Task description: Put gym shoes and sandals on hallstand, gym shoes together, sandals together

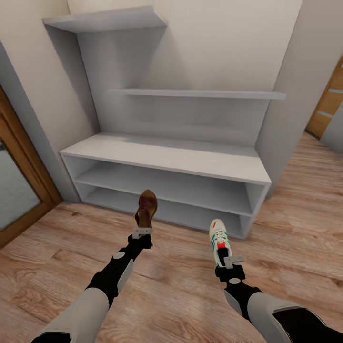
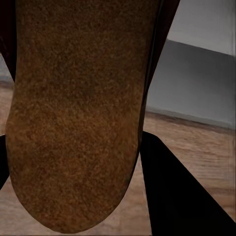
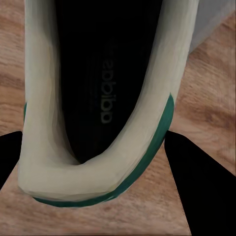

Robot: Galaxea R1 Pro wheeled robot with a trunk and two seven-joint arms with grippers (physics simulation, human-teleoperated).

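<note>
Both arms reach forward in the head view: the left gripper (image 1: 142, 233) clasps a sandal (image 1: 146, 207), the right gripper (image 1: 232, 261) clasps a gym shoe (image 1: 218, 239), both near the hallstand (image 1: 166, 157) over the corridor floor (image 1: 295, 238). Left wrist view: the sandal's brown sole (image 2: 78, 113). Right wrist view: the shoe's dark insole reads "adidas" (image 3: 105, 91).

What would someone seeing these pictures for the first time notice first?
Two raised shoes: the left end effector holds up a brown sandal, and the right end effector holds a white gym shoe with green stripes. Right behind them stands the pale grey hallstand, its shelves bare.
</note>
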